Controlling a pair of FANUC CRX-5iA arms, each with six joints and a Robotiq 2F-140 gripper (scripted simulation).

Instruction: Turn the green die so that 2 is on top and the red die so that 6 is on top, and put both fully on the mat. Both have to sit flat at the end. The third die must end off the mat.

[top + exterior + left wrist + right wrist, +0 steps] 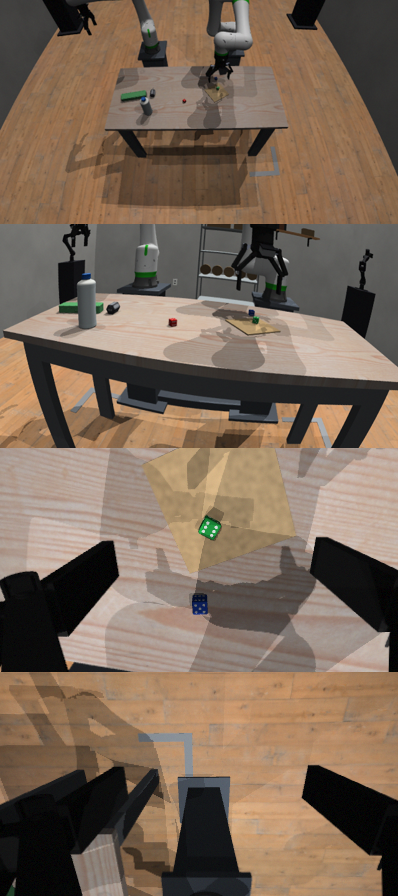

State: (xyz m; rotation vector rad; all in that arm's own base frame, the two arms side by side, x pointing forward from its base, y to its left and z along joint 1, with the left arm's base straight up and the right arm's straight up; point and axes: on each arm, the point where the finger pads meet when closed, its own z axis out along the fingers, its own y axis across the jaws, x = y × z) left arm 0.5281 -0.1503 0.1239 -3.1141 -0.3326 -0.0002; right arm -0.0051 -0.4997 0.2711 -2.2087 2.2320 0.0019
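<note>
The green die (217, 88) (255, 320) (210, 528) sits flat on the tan mat (215, 98) (252, 330) (270, 513), near one corner, with 6 on top. The blue die (216, 78) (251, 312) (200, 604) lies off the mat, behind it, with 5 apparently on top. The red die (184, 101) (173, 322) lies on the table to the left of the mat in the top and exterior views; its top number is too small to read. My left gripper (219, 78) (259, 287) (214, 557) is open and empty above the green and blue dice. My right gripper (92, 28) (214, 782) is open and empty, away from the table.
A white bottle (146, 107) (87, 305) stands at the table's left part. Near it lie a green block (134, 95) (66, 307) and a dark cylindrical object (152, 93) (113, 308). A dark pedestal (205, 827) stands below my right gripper.
</note>
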